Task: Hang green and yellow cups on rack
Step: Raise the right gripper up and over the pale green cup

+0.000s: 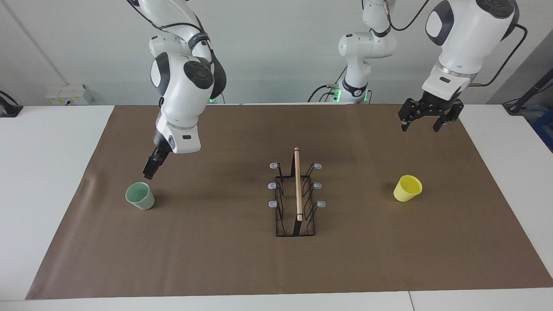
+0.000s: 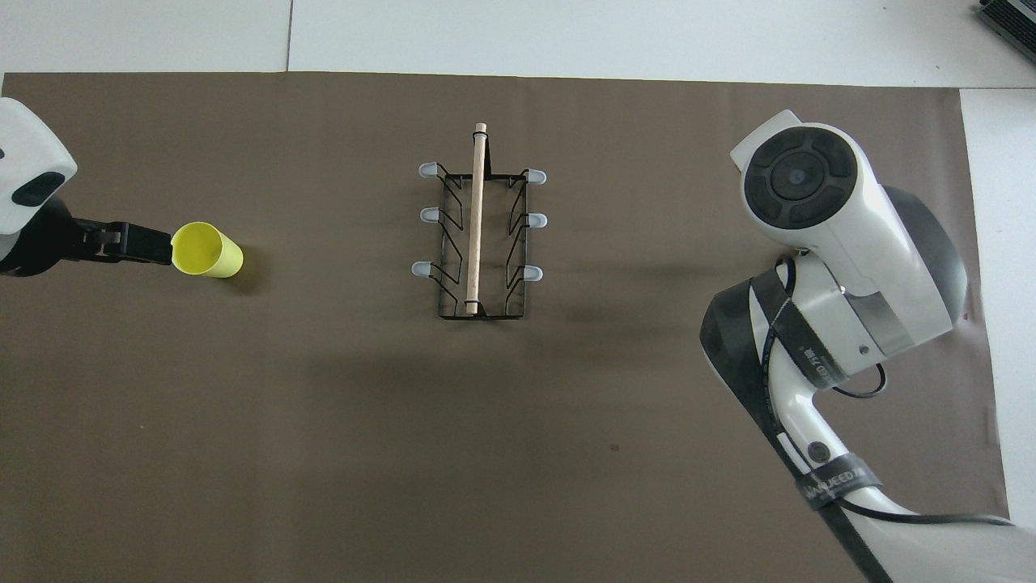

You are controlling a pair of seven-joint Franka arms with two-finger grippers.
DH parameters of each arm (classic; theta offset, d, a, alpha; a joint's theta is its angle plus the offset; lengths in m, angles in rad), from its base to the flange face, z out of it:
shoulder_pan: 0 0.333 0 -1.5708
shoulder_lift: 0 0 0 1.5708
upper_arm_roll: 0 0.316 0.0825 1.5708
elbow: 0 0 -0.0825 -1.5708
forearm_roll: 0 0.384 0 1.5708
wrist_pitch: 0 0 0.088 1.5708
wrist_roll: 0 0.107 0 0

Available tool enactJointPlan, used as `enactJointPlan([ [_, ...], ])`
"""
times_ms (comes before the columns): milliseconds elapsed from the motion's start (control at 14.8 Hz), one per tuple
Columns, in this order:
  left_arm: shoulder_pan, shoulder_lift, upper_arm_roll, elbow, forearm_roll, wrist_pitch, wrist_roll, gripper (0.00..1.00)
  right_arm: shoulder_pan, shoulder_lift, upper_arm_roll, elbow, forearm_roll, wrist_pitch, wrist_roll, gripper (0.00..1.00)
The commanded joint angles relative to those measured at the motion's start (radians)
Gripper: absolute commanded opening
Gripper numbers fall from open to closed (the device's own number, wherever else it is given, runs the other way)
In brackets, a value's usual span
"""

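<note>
Pale mint-green plastic cup point(image 1: 140, 195): one, hidden overhead. Bright yellow plastic cup point(image 1: 407, 188): one. Left end effector point(image 1: 424, 120), right end effector point(image 1: 149, 172): wide, empty.

Cups: two. One green cup point(image 1: 140, 195), one yellow cup point(image 1: 407, 188).

Rack point(image 1: 295, 199): one, black wire. Wooden rod point(image 1: 297, 184) on top: one. Grey-tipped prongs: six, three to each side of the rod.

Brown mat point(image 1: 216, 250): one, under the cups and rack.

Bench point(image 1: 43, 164): one, white.

Arms: two, each with one gripper: right gripper point(image 1: 150, 169), left gripper point(image 1: 425, 119).
</note>
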Motion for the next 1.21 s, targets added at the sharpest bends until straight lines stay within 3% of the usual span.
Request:
enactJointPlan([
  [0,0.017,-0.023,-0.011,-0.022,-0.017,-0.009,0.011,1.00,-0.010,-0.023,-0.003,-0.071,-0.092,0.074,-0.110,1.00],
  [270,0.017,-0.023,-0.011,-0.022,-0.017,-0.007,0.010,1.00,-0.010,-0.017,-0.002,-0.200,-0.270,0.205,-0.208,1.00],
  [674,0.017,-0.023,-0.011,-0.022,-0.017,-0.007,0.011,1.00,-0.010,0.042,-0.003,-0.269,-0.386,0.308,-0.207,1.00],
  [1146,0.017,-0.023,-0.011,-0.022,-0.017,-0.009,0.011,1.00,0.020,0.158,-0.003,-0.312,-0.484,0.303,-0.008,1.00],
])
